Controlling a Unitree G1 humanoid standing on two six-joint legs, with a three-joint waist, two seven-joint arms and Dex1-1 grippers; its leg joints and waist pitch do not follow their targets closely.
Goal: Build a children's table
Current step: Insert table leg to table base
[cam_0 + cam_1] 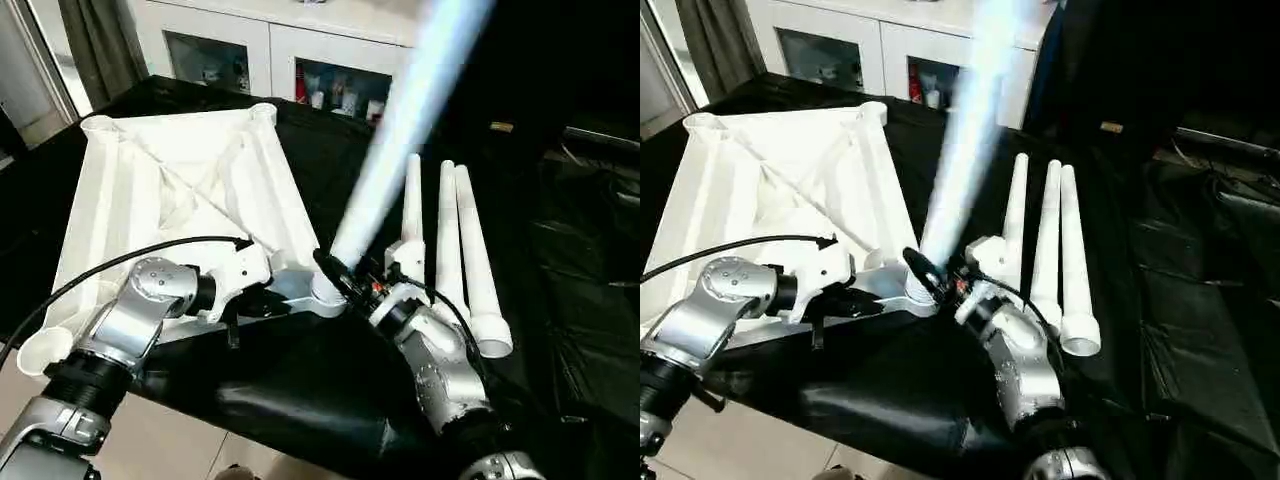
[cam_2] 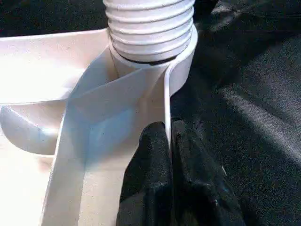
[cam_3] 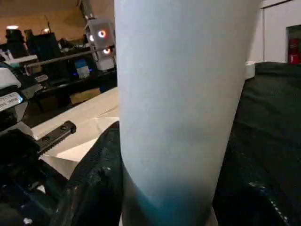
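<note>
The tabletop (image 1: 190, 190) lies underside up on the black-draped worktop (image 1: 300, 390). At its near right corner socket (image 2: 181, 52) a leg (image 1: 395, 150) rises steeply, clamped low by the right gripper (image 1: 338, 275). The left wrist view shows the leg's threaded end in the socket and the left gripper (image 2: 170, 141) pinching the rim there. Three spare legs (image 1: 450, 250) lie rightward.

Work surface is a table draped in black cloth (image 1: 300, 385). Lying directly on it: the white tabletop (image 1: 150, 190), underside up with ribs exposed, toward the left; three loose white legs (image 1: 450, 250), side by side, the leftmost set apart, toward the right.
</note>
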